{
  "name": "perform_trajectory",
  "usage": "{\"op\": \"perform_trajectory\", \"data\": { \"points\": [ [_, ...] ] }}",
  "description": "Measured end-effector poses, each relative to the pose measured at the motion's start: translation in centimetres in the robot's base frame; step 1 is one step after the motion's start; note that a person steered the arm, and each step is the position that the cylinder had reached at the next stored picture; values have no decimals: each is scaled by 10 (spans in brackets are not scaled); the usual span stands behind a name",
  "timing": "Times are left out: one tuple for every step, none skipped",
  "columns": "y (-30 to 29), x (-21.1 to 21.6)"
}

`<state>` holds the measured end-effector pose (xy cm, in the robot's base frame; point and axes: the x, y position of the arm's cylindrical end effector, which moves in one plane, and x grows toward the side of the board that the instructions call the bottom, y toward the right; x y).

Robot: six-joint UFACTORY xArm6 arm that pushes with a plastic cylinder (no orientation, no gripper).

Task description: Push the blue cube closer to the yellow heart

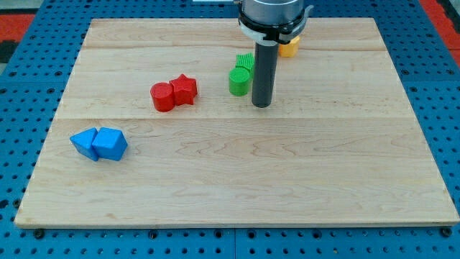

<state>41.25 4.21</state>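
Observation:
Two blue blocks touch each other at the view's lower left. The left one (84, 143) looks like a blue triangular block. The right one (111, 143) is the blue cube. A yellow block (290, 48) sits near the view's top edge, mostly hidden behind the rod, so its shape cannot be made out. My tip (261, 105) rests on the board below that yellow block, just to the right of the green blocks and far to the upper right of the blue blocks.
A red cylinder (162, 97) and a red star-like block (185, 89) touch each other left of centre. A green cylinder (239, 81) and a green ridged block (246, 62) stand just to the left of the rod. The wooden board (287, 180) lies on a blue pegboard.

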Motion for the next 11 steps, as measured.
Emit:
{"op": "perform_trajectory", "data": {
  "points": [
    [4, 54],
    [-15, 132],
    [-110, 166],
    [-217, 142],
    [-237, 98],
    [-238, 89],
    [-230, 75],
    [-224, 27],
    [-210, -10],
    [-179, -50],
    [-98, -78]
  ]
}}
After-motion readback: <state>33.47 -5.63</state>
